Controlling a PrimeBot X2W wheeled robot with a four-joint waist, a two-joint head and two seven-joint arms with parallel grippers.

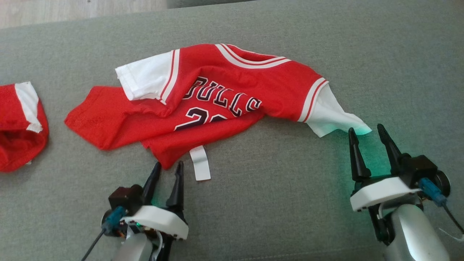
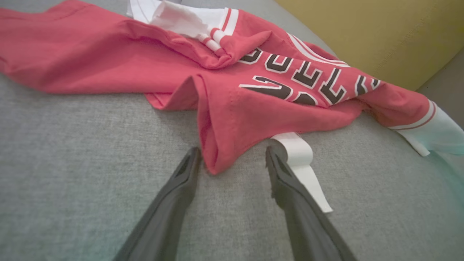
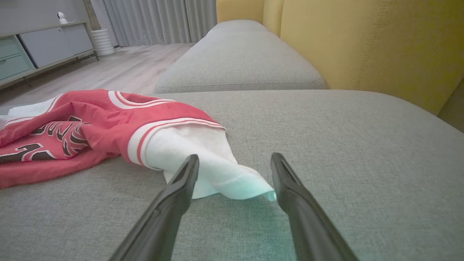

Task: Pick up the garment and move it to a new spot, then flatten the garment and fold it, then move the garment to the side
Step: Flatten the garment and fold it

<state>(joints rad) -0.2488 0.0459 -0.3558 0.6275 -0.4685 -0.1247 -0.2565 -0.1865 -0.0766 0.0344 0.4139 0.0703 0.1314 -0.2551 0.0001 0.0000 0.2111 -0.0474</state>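
Observation:
The garment [image 1: 224, 98] is a red jersey with white sleeves and dark lettering, lying crumpled on the grey cushion [image 1: 275, 203]. Its white label [image 1: 200, 163] sticks out at the near hem. My left gripper [image 1: 167, 166] stands open at the near hem corner, which lies between its fingers in the left wrist view, garment [image 2: 232, 119], left gripper [image 2: 232, 157]. My right gripper [image 1: 367, 131] is open just short of the white right sleeve tip. In the right wrist view the sleeve [image 3: 217, 170] of the garment [image 3: 101, 137] lies between the open fingers of the right gripper [image 3: 235, 163], not pinched.
A second red and white piece of clothing [image 1: 20, 127] lies at the cushion's left edge. Yellow sofa backrest [image 3: 380, 47] rises along one side, another grey cushion [image 3: 239, 61] extends beyond. Wooden floor [image 1: 72, 11] lies past the far edge.

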